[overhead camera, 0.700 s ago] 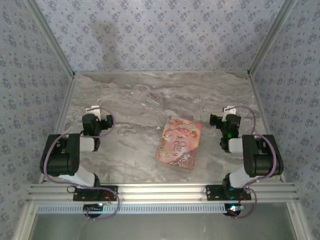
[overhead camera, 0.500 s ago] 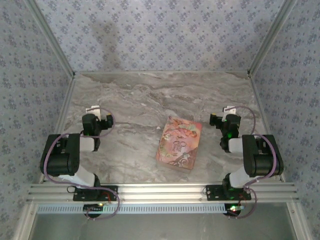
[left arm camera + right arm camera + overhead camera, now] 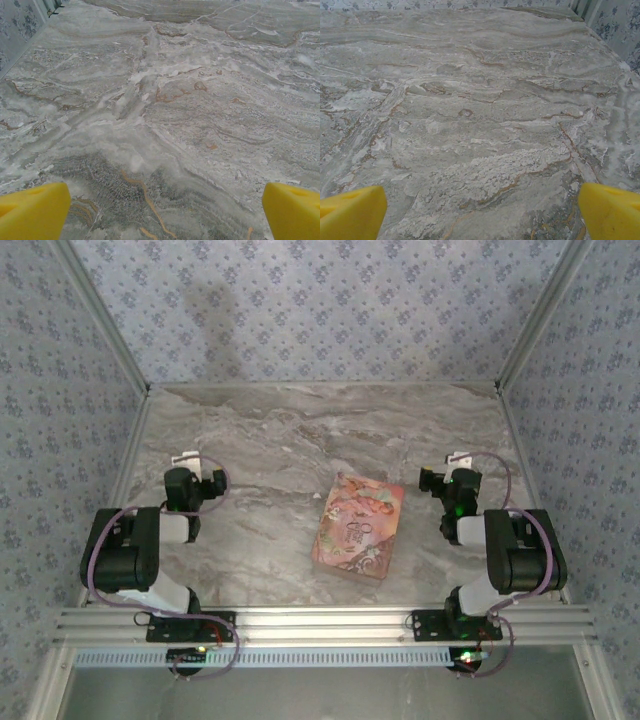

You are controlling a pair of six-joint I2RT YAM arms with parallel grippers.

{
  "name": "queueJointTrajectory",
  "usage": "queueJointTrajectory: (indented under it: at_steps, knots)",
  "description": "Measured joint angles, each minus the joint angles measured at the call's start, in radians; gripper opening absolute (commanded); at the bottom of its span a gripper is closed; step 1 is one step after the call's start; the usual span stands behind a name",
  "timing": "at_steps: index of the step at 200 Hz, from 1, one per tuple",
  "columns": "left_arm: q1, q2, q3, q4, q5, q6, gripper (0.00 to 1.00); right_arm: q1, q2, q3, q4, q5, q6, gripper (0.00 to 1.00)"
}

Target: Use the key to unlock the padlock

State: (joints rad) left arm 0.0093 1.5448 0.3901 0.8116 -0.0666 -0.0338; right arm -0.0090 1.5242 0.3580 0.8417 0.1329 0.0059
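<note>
Where the aluminium rail [image 3: 320, 625] runs along the near edge of the surface [image 3: 270, 430], the two arms stand bolted to it. The left arm [image 3: 125, 560] is close to the left wall and the right arm [image 3: 520, 560] close to the right wall. Each arm is folded back on itself, with its wrist pointing toward the far side. Just beyond the folded joints sit the two pincers, well apart from each other.

The left pincer [image 3: 162, 215] is spread wide. In its wrist view the yellow fingertips [image 3: 32, 212] sit at the two lower corners with bare marbled stone between them, and it pinches nothing. The right pincer [image 3: 480, 212] is spread just as wide, its own yellow fingertips [image 3: 350, 212] at the lower corners with grey veined stone between them.

Between the two arms, somewhat nearer the right one, a flat pink box [image 3: 358, 525] with pictures on its top lies on the surface. It is turned slightly, so its long sides lean to the right toward the far end. Neither pincer touches it. I see no padlock or key.

Beyond the box the grey-and-brown marbled surface stretches to the far wall [image 3: 330, 310]. Like the side walls [image 3: 60, 390], it carries a pale blue flowered pattern, and metal strips [image 3: 530, 325] run up the two far corners.
</note>
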Motion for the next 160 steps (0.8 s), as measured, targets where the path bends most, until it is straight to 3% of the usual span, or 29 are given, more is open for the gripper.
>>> queueJointTrajectory:
  at_steps: [32, 71, 106, 120, 138, 160]
  knots:
    - [0.000, -0.001, 0.000, -0.003, -0.002, -0.001, 0.98, 0.000, -0.015, 0.012, -0.046, 0.000, 0.000, 1.00]
    - [0.000, -0.145, 0.093, -0.247, -0.045, -0.026, 0.98, 0.000, -0.214, 0.115, -0.294, 0.000, 0.022, 1.00]
    - [0.002, -0.305, 0.226, -0.473, -0.052, -0.213, 0.98, -0.014, -0.394, 0.209, -0.533, -0.010, 0.203, 1.00]
    - [0.009, -0.336, 0.271, -0.561, -0.006, -0.323, 0.98, -0.037, -0.433, 0.265, -0.688, -0.031, 0.348, 0.98]
    - [0.010, -0.348, 0.299, -0.650, 0.097, -0.440, 0.90, -0.097, -0.461, 0.282, -0.775, -0.147, 0.467, 0.94]
    - [-0.070, -0.359, 0.299, -0.766, 0.191, -0.534, 0.87, -0.122, -0.477, 0.280, -0.886, -0.287, 0.554, 0.94]
